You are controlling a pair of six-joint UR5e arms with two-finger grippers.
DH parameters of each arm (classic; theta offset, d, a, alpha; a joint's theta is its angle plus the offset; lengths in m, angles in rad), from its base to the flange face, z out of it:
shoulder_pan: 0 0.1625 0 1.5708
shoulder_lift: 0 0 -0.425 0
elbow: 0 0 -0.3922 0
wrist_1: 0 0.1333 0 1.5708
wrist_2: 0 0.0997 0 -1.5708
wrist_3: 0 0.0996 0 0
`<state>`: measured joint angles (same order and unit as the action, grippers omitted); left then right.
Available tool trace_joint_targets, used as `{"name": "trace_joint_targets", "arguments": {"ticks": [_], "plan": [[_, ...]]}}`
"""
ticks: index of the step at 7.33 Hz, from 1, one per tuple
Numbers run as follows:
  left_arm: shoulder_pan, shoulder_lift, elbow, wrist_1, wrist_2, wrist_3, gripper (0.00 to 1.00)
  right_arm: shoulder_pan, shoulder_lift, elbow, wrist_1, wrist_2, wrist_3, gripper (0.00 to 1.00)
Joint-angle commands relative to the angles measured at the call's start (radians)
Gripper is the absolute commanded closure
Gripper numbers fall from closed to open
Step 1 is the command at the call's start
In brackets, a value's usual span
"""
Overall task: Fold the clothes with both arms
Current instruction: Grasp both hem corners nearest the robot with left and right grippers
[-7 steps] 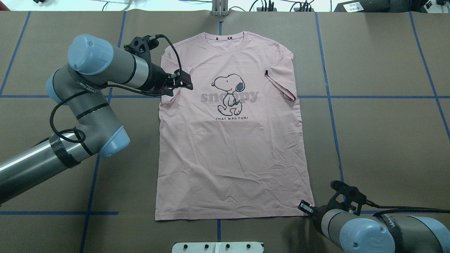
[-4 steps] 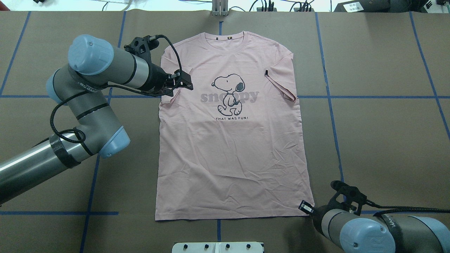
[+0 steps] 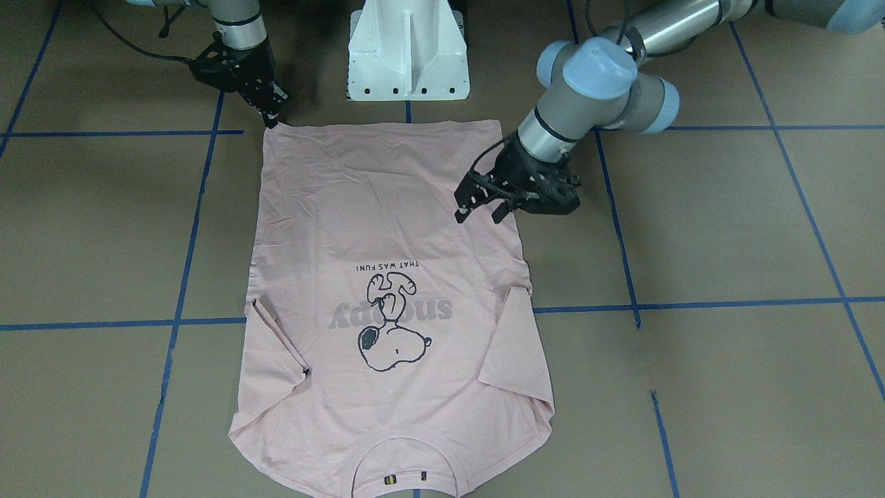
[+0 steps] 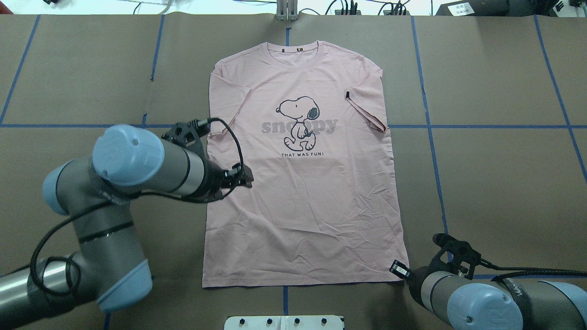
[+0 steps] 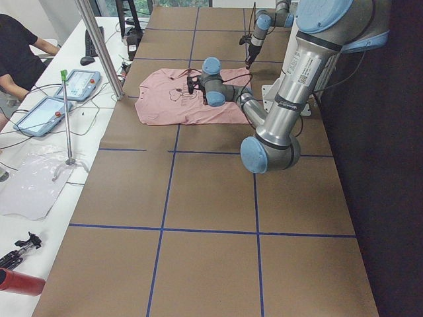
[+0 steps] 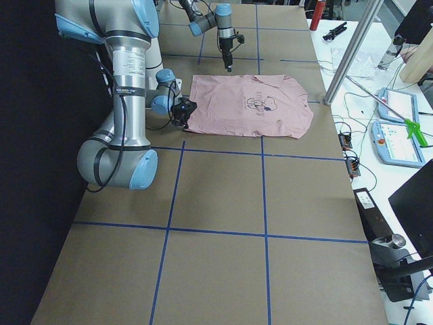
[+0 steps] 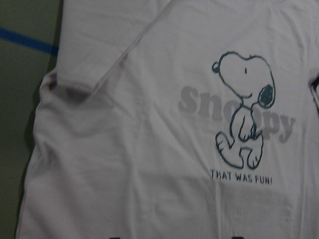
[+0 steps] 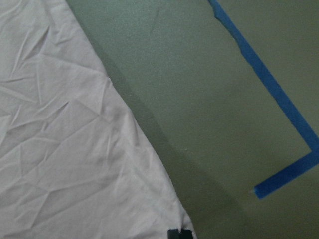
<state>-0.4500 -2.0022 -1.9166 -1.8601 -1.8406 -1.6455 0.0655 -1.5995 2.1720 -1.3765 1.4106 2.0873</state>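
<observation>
At one hem corner, right hand (image 3: 271,119) pinches T-shirt (image 3: 387,207) — left hand (image 3: 477,213) hovers.

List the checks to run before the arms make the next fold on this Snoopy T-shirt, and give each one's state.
1. T-shirt flat on the table, print up: ok.
2. Both sleeves folded in on the body: ok.
3. Left gripper open and empty, over the shirt's side edge: ok.
4. Right gripper at its hem corner: ok. Whether it has hold of the cloth: yes, it does.
5. Opposite hem corner, on the left arm's side, gripped: not ok, it lies free.
</observation>
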Motion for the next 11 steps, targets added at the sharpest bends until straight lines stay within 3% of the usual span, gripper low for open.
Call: {"name": "trace_joint_targets", "arguments": {"ticks": [1, 4, 11], "plan": [[0.189, 0.145, -0.136, 0.145, 0.153, -0.104, 0.25, 0.013, 0.000, 0.002, -0.003, 0.004, -0.006, 1.00], [0.318, 0.174, -0.114, 0.145, 0.198, -0.226, 0.26, 0.022, 0.001, 0.006, -0.004, 0.004, -0.004, 1.00], [0.326, 0.158, -0.081, 0.145, 0.218, -0.217, 0.36, 0.025, -0.002, 0.005, -0.004, 0.002, -0.004, 1.00]]}}
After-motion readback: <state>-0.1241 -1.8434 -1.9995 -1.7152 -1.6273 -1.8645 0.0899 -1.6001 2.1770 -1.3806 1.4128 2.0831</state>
